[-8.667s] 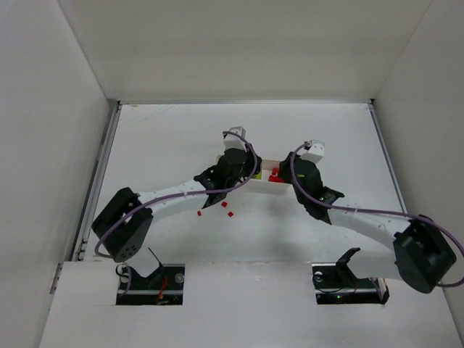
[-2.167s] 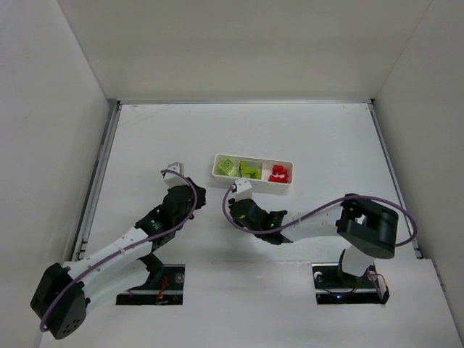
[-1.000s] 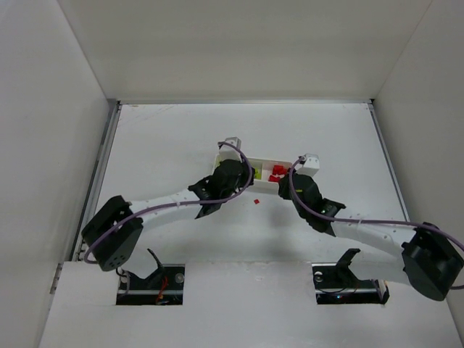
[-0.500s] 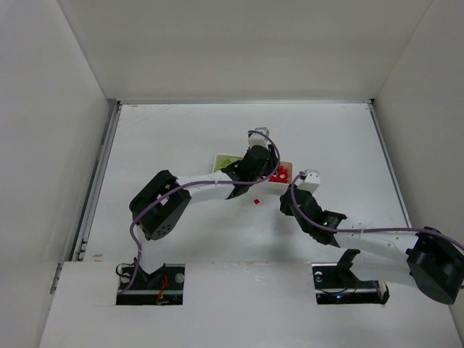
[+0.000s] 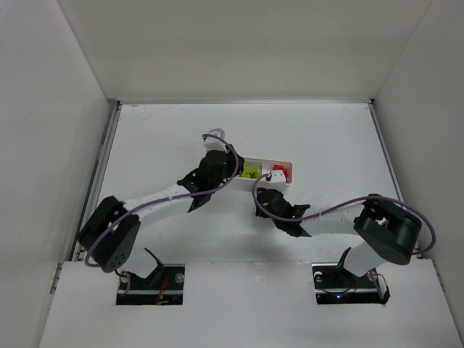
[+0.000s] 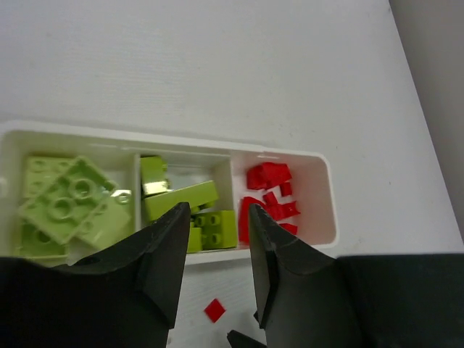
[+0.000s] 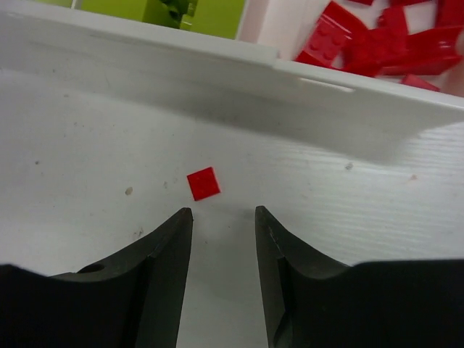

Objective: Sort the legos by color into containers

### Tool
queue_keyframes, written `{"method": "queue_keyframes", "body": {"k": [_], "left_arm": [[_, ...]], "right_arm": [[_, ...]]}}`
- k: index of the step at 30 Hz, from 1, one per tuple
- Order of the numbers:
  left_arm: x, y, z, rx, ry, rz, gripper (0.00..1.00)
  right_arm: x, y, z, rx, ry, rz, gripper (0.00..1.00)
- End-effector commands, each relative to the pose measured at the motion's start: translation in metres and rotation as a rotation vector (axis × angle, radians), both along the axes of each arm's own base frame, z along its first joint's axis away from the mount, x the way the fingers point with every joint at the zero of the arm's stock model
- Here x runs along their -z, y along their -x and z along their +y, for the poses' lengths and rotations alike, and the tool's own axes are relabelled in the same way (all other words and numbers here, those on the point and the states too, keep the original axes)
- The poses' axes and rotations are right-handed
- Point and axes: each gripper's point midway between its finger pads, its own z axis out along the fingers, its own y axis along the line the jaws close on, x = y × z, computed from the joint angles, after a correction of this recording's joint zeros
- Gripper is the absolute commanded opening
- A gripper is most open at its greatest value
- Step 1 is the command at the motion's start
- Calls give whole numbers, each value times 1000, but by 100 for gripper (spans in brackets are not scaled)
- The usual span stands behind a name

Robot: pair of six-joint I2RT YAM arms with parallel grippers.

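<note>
The white tray [image 6: 322, 217] has three compartments. The left one holds flat lime-green legos [image 6: 65, 203], the middle one holds lime-green bricks [image 6: 185, 199], and the right one holds several red legos [image 6: 270, 194]. One small red lego [image 7: 203, 183] lies on the table just in front of the tray and also shows in the left wrist view [image 6: 214, 309]. My left gripper [image 6: 216, 214] is open and empty above the tray's near wall, and covers the tray's left end in the top view [image 5: 226, 172]. My right gripper [image 7: 222, 214] is open and empty, low over the table just short of the loose red lego. In the top view [image 5: 259, 196] it hides that lego.
The tray's near wall [image 7: 290, 80] stands right behind the loose red lego. White enclosure walls [image 5: 43, 145] ring the table. My two arms converge near the tray [image 5: 284, 168] at mid-table.
My left gripper has swung left from the tray's red end to its green end. My right gripper has moved left and now sits at the loose red lego.
</note>
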Motion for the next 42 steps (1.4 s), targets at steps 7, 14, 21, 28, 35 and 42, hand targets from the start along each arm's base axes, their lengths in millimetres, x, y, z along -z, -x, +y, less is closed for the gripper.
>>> {"method": "queue_keyframes", "body": {"k": [7, 14, 21, 28, 35, 42], "left_arm": [[-31, 25, 106, -177, 116, -85, 35], [-28, 42, 140, -229, 126, -87, 35], [-14, 52, 167, -284, 107, -66, 37], [7, 61, 189, -338, 91, -29, 48], [14, 64, 193, -350, 95, -9, 54], [14, 67, 194, -347, 96, -10, 56]], "right_arm": [[0, -22, 33, -56, 45, -43, 45], [12, -20, 31, -59, 80, -18, 35], [10, -12, 31, -51, 96, -25, 23], [-49, -8, 29, -46, -39, -116, 22], [-109, -35, -13, 40, -152, -209, 23], [-88, -19, 9, -27, -119, -138, 31]]}}
